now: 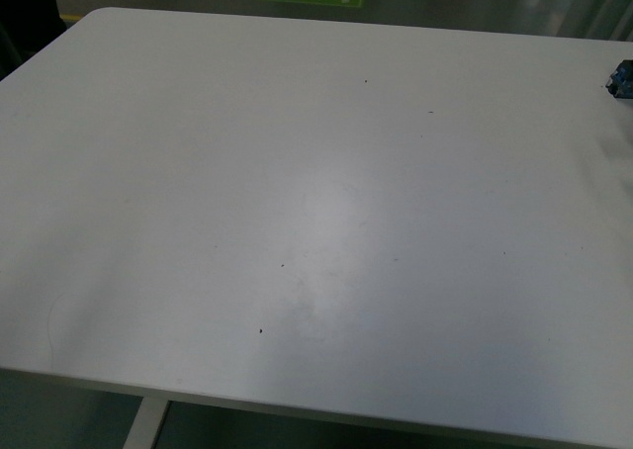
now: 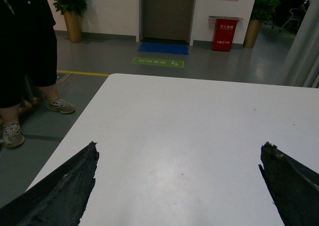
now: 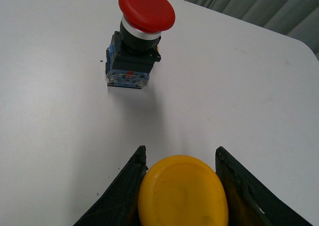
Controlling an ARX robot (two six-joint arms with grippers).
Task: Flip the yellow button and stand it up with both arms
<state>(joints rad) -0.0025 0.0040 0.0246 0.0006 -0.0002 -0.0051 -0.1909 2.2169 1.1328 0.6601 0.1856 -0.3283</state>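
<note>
The yellow button (image 3: 182, 191) sits between the 2 fingers (image 3: 124, 186) of the right hand (image 3: 182, 178), its round cap facing the wrist camera and filling the gap, so the hand looks closed on it; I judge it is held by the cap or collar so the body can be turned over, though the contact block is hidden beneath the cap and I cannot tell whether it is lifted off the desk (image 3: 239, 86) or resting on it. Ahead of the hand, well apart, the red button (image 3: 135, 39) stands upright on its blue-black block, not part of the job; in the front view only a dark blue corner shows at the desk's far right edge. The left hand (image 2: 179, 161) hangs above bare desk with its fingers (image 2: 65, 186) spread wide, holding nothing, probably waiting to take the button from the right during the flip.
</note>
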